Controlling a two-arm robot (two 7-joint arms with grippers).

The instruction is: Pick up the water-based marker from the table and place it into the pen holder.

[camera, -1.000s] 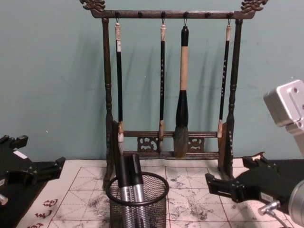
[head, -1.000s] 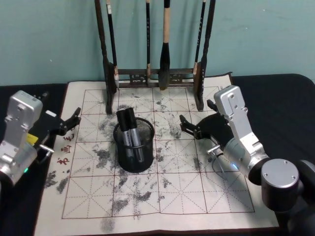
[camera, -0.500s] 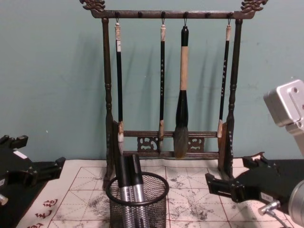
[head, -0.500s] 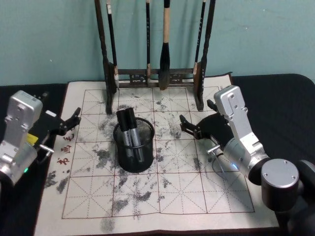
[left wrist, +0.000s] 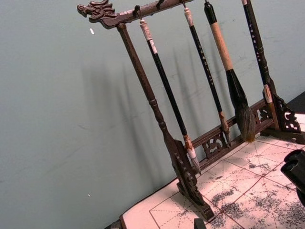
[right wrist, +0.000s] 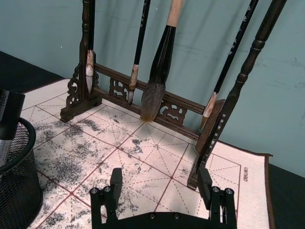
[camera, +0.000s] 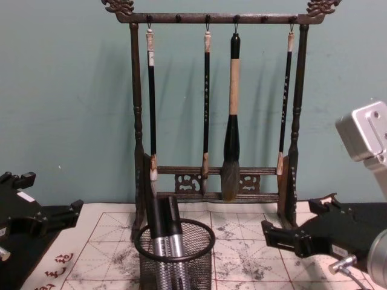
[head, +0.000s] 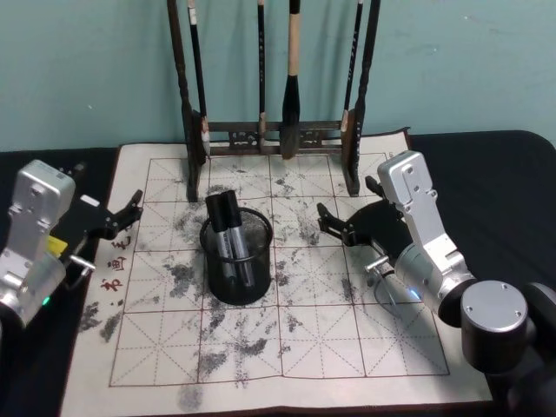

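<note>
With two markers (head: 226, 228) standing in the black mesh pen holder (head: 237, 257) on the bench's cloth (head: 304, 339), both the left gripper (head: 130, 211) and right gripper (head: 333, 224) sit released and empty, best kept clear and low.

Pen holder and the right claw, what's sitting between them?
Nothing: in the head view, bare ink-stained cloth separates the pen holder from the open right claw.

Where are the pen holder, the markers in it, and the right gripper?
pen holder (head: 236, 282), head view, on its mesh wall.
markers (head: 222, 213), head view, on the black caps.
right gripper (head: 331, 224), head view, midway between its open fingertips.
</note>
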